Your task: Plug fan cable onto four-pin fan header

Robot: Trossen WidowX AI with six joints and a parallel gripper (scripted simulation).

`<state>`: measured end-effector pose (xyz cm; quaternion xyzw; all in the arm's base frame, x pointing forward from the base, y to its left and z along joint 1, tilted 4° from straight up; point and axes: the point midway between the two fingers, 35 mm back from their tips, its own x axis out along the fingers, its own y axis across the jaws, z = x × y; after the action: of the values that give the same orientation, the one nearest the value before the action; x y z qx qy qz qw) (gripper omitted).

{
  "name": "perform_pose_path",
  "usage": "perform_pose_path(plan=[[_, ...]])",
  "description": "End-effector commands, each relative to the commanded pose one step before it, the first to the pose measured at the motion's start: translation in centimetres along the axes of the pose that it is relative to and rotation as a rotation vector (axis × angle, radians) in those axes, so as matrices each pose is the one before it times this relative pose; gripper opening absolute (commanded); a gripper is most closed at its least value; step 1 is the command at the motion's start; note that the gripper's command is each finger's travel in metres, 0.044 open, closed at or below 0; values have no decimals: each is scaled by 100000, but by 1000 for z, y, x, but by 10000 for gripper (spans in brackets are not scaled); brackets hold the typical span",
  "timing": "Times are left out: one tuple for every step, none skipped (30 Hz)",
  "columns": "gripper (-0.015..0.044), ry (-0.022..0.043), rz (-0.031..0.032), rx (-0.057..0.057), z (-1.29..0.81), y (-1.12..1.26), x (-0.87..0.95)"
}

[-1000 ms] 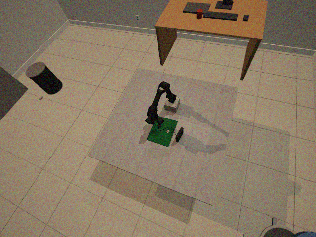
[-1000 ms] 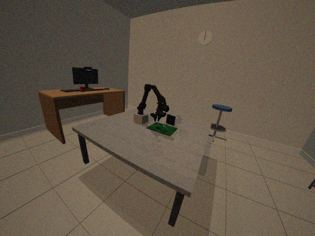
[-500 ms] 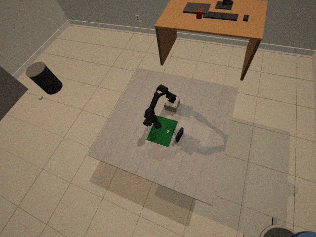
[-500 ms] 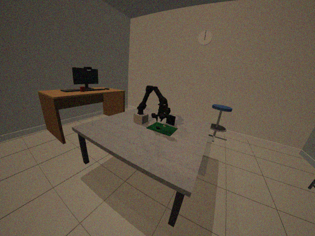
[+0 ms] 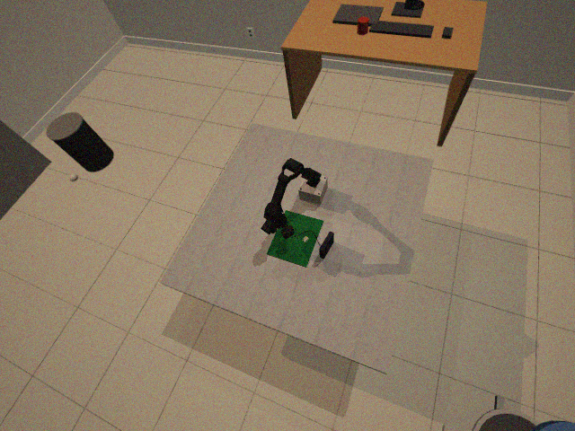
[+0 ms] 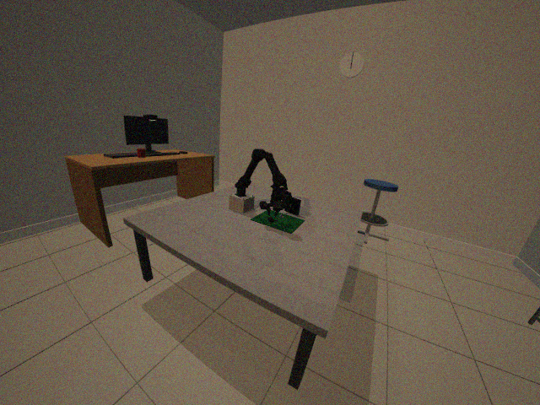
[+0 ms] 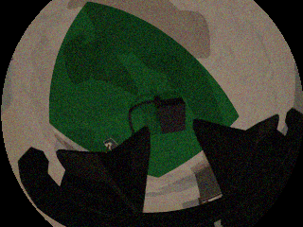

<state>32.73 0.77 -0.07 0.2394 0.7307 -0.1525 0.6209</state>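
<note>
A green board lies on the grey table. The dark plug rests on the board, with its thin black cable curving off to the right. A small white header stands on the board to the right of the plug. The black fan stands upright at the board's right edge. My gripper is open and hangs just over the plug, one finger on each side of it. I cannot tell whether the fingers touch it.
The arm's pale base block sits on the table behind the board. Off the table there are a wooden desk, a blue stool and a dark bin.
</note>
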Motion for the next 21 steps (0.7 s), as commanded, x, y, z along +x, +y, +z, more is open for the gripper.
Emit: perform_pose_path(plan=[[210, 1067, -22, 689, -46, -62, 851], [210, 1, 0, 0, 43, 2, 157], [210, 1, 0, 0, 42, 2, 157], [210, 1, 0, 0, 42, 1, 157], [210, 1, 0, 0, 41, 1, 157], [210, 1, 0, 0, 40, 1, 158], [210, 1, 0, 0, 39, 0, 158], [210, 1, 0, 0, 39, 0, 158], [210, 1, 0, 0, 38, -1, 158], [210, 1, 0, 0, 37, -1, 158], [210, 1, 0, 0, 37, -1, 158], [210, 1, 0, 0, 36, -2, 158], [210, 1, 0, 0, 35, -2, 158], [210, 1, 0, 0, 34, -3, 158], [210, 2, 0, 0, 34, -3, 158], [210, 2, 0, 0, 33, -4, 158], [210, 2, 0, 0, 32, -4, 158], [210, 2, 0, 0, 32, -4, 158], [210, 2, 0, 0, 31, -5, 158], [210, 1, 0, 0, 24, -4, 128], [210, 1, 0, 0, 15, -3, 77]])
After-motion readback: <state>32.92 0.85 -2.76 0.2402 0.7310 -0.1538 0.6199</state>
